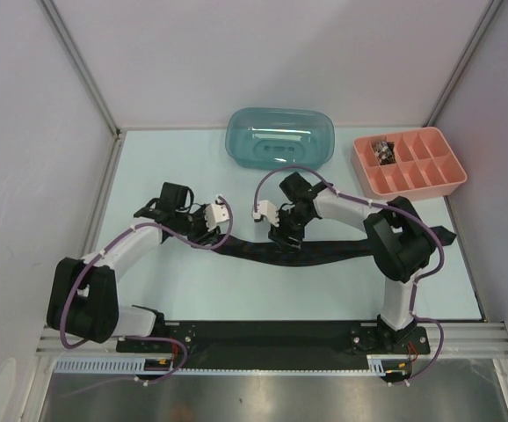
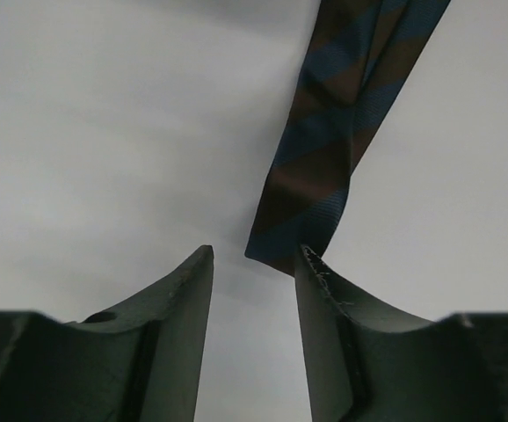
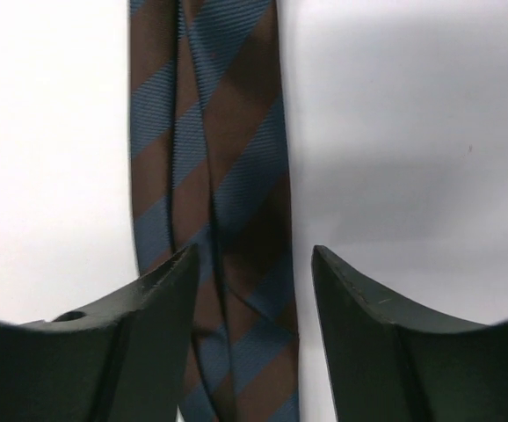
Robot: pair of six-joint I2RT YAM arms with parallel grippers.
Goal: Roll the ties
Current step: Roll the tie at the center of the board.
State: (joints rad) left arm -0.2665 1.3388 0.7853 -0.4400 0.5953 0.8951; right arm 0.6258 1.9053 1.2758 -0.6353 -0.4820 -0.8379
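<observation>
One tie (image 1: pixel 329 252) lies flat across the middle of the table, running from the left gripper to the right arm. It looks black from above. Up close it has blue and brown diagonal stripes. My left gripper (image 1: pixel 206 234) is open just before the tie's narrow end (image 2: pixel 311 189), whose tip lies by the right finger (image 2: pixel 324 294); nothing is between the jaws (image 2: pixel 252 255). My right gripper (image 1: pixel 283 236) is open and low over the tie (image 3: pixel 214 167), which runs lengthwise between its jaws (image 3: pixel 254 251), nearer the left finger (image 3: pixel 162 303).
A teal plastic basin (image 1: pixel 280 138) stands at the back centre. A pink compartment tray (image 1: pixel 410 163) sits at the back right with a small item (image 1: pixel 382 151) in one cell. Purple cables (image 1: pixel 192 242) run along both arms. White walls enclose the table.
</observation>
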